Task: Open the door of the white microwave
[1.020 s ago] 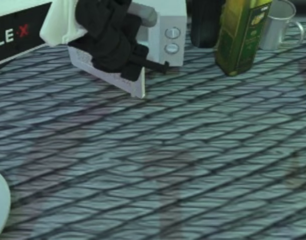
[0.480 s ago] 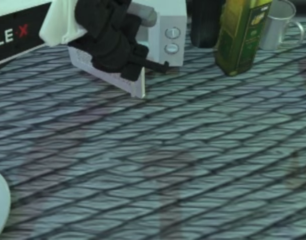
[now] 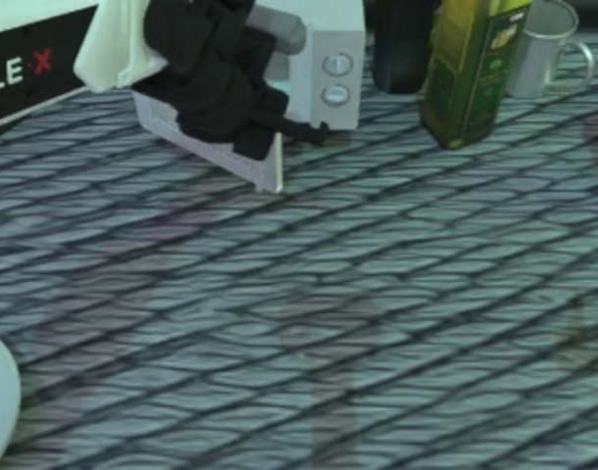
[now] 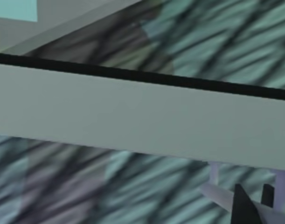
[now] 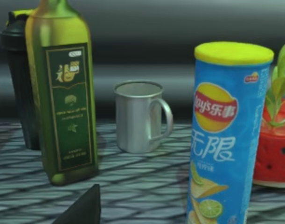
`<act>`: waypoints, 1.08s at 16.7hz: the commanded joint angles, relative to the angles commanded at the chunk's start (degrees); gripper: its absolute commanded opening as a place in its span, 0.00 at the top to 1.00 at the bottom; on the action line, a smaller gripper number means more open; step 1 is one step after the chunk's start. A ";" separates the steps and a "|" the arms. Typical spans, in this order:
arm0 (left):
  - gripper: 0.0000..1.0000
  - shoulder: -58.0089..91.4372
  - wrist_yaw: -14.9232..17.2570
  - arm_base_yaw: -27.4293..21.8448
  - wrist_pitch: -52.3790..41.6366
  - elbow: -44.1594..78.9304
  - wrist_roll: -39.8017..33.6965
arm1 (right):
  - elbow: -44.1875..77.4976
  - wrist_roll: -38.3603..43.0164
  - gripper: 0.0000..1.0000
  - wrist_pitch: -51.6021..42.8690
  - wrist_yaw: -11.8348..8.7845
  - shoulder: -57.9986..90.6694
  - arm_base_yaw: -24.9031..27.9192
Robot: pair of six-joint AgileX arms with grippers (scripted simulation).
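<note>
Swinging the door (image 3: pixel 215 147) of the white microwave (image 3: pixel 323 59) outward, left gripper (image 3: pixel 250 122) over its free edge, finger spread hidden, hinge beyond; next needing a wider arc; right arm unseen.

bottle (image 3: pixel 470 69) right of white microwave (image 3: pixel 328 49)

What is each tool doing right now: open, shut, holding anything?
Left tool: at the door of the white microwave, which stands swung out; open or shut cannot be told.
Right tool: only a dark sliver in its wrist view; cannot be told.
</note>
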 joint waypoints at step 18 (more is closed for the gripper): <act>1.00 -3.09 2.91 2.13 0.85 -3.72 5.86 | 0.00 0.00 0.00 0.00 0.00 0.00 0.00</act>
